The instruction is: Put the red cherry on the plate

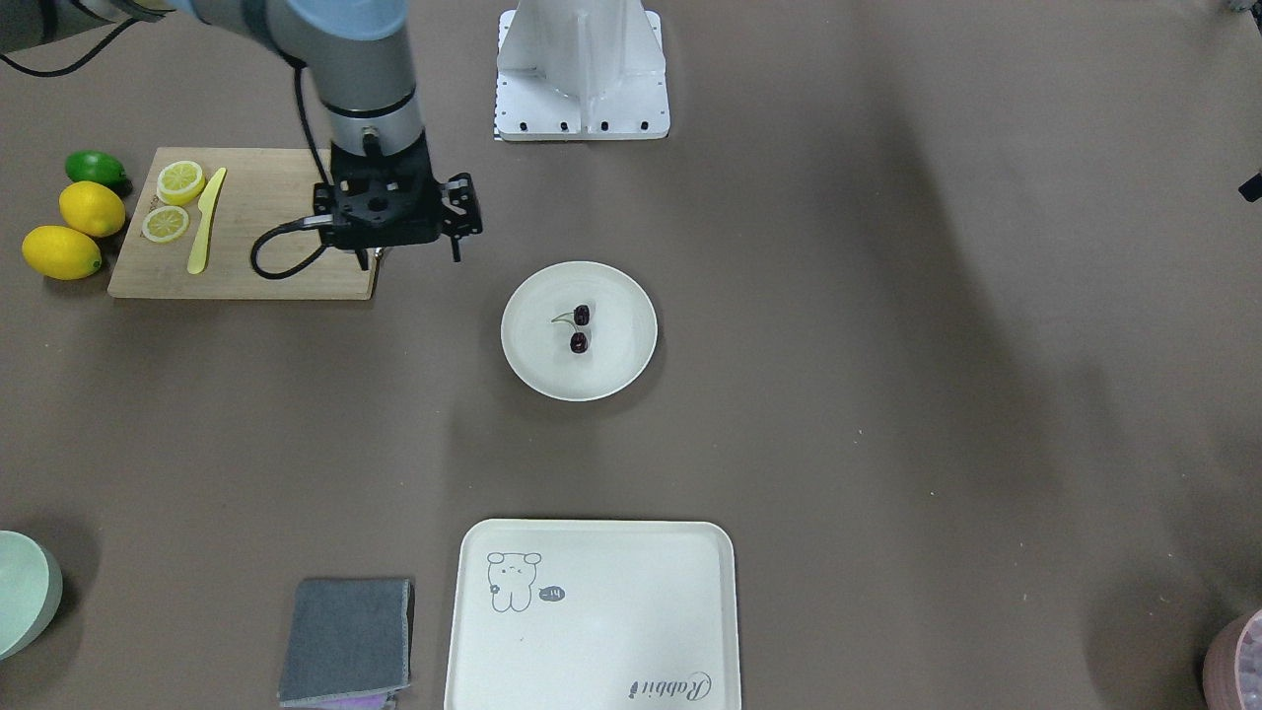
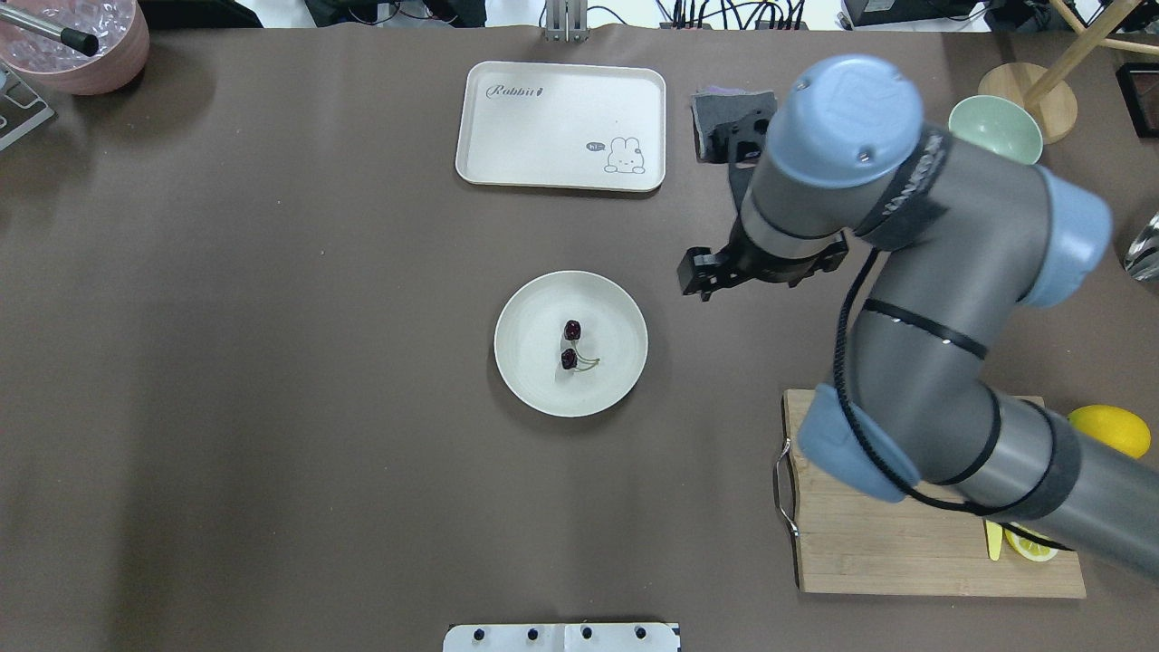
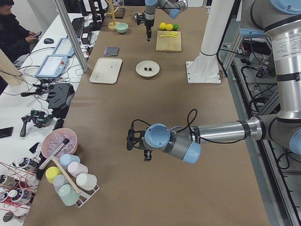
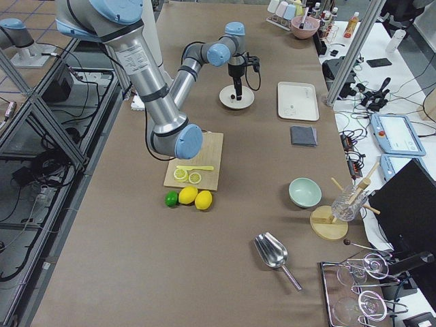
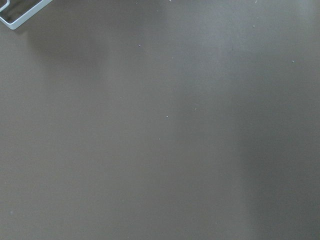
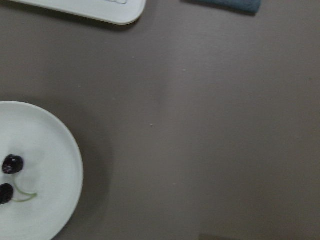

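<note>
Brown table cover | red cherry (image 1: 579, 328) rests centred on plate (image 1: 611, 365), placement looks done | right gripper (image 1: 380, 242) hangs beside plate, clear | jaw spread: wide open

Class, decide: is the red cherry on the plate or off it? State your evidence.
On. The red cherry lies on the plate, inside its rim and near the centre, with nothing gripping it.

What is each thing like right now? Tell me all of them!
red cherry: lying on the plate, not held.
plate: flat on the table, cherries inside.
right gripper: apart from the plate; open.
tray: empty.
cloth: folded.
lemon slices: cut, on the board.
</note>
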Robot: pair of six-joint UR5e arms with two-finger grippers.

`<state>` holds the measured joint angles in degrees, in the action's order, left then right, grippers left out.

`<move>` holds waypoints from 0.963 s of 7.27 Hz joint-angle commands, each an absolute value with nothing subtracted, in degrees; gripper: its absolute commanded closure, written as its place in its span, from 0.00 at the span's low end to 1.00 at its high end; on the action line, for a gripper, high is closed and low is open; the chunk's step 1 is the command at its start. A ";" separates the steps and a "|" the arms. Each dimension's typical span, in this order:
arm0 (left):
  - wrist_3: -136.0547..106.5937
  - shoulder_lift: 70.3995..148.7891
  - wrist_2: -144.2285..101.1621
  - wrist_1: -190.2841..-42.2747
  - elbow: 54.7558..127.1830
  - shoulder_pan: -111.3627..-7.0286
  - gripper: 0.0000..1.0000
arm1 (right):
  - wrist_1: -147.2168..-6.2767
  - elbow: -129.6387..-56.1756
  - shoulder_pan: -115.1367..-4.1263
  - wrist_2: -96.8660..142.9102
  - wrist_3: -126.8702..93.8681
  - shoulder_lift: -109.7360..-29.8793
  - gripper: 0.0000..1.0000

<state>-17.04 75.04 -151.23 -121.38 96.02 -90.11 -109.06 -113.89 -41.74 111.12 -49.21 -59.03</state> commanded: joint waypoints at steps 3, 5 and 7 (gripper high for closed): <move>-13.81 75.32 -151.17 -121.29 96.07 -88.42 0.02 | -108.55 -111.62 -63.34 122.68 -25.00 -70.39 0.00; -11.61 73.49 -148.29 -120.77 95.10 -89.38 0.02 | -107.58 -107.86 -64.33 122.52 -15.60 -70.14 0.00; -11.60 73.91 -144.24 -116.05 91.86 -92.44 0.02 | -105.74 -103.73 -67.04 125.66 -10.50 -72.14 0.00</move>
